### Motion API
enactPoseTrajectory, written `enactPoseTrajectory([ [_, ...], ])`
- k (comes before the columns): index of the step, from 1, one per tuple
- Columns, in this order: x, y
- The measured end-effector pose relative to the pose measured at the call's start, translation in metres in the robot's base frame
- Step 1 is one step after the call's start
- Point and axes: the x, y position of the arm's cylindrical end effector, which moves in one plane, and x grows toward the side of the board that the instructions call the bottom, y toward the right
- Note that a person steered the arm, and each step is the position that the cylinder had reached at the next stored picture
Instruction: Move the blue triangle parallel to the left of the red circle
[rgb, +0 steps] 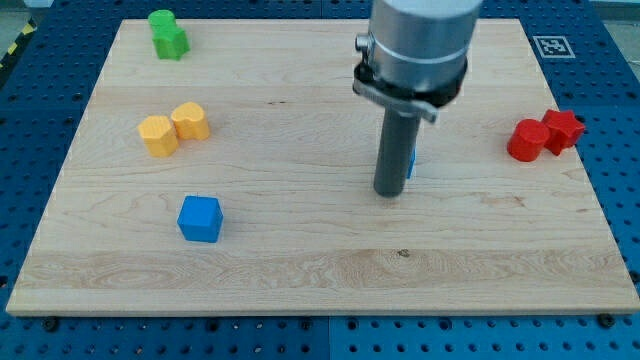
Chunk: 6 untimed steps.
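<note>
Tip: my tip (388, 193) stood on the wooden table (300, 270), touching a mostly hidden blue block (411, 160).
Red circle: red cylinder block (526, 140), well right.
Gripper: none fitted; only a rod.

Blue triangle (412, 160): almost fully hidden behind the rod; only a thin blue sliver shows at the rod's right edge, right of the counter's centre. Shape cannot be confirmed.

Red circle (526, 140): rounded red block lying flat near the view's right edge, well apart from the blue sliver and at roughly its height.
</note>
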Motion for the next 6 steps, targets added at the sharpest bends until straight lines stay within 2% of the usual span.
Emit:
enactPoseTrajectory([
  [1,0.03,0.061],
  [2,-0.012,0.087],
  [3,-0.034,0.054],
  [4,-0.034,0.036],
  [6,-0.057,0.026],
])
